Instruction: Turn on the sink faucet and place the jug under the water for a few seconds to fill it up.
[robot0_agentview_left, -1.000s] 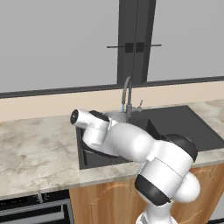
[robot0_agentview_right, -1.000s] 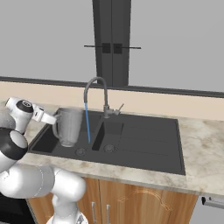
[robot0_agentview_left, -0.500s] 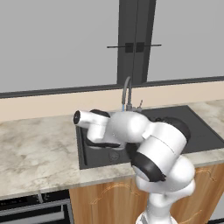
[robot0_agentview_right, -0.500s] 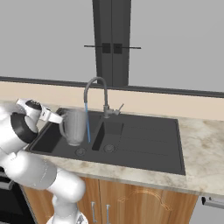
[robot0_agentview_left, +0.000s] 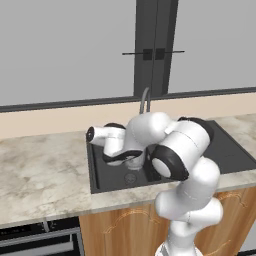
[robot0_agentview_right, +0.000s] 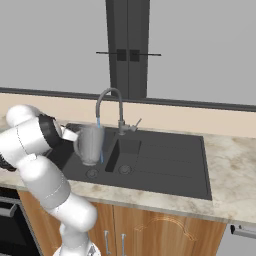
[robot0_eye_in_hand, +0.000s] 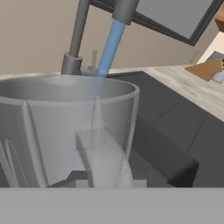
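The robot's two-finger gripper (robot0_agentview_right: 75, 136), fingers clamped on the translucent grey jug (robot0_agentview_right: 90, 145), held it just beside the thin blue water stream (robot0_agentview_right: 98, 121) from the grey gooseneck faucet (robot0_agentview_right: 113, 108) above the matte black sink (robot0_agentview_right: 165, 165).

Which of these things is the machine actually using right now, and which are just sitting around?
In use: the jug, held in the hand; the water running from the sink faucet; the sink.

Just there: the marble counter, the wooden cabinets, the grey upper cabinets.

The translucent grey jug (robot0_agentview_right: 90, 145) hangs upright over the black sink (robot0_agentview_right: 165, 165), the blue water (robot0_agentview_right: 99, 122) from the faucet (robot0_agentview_right: 112, 102) streaming just outside it.
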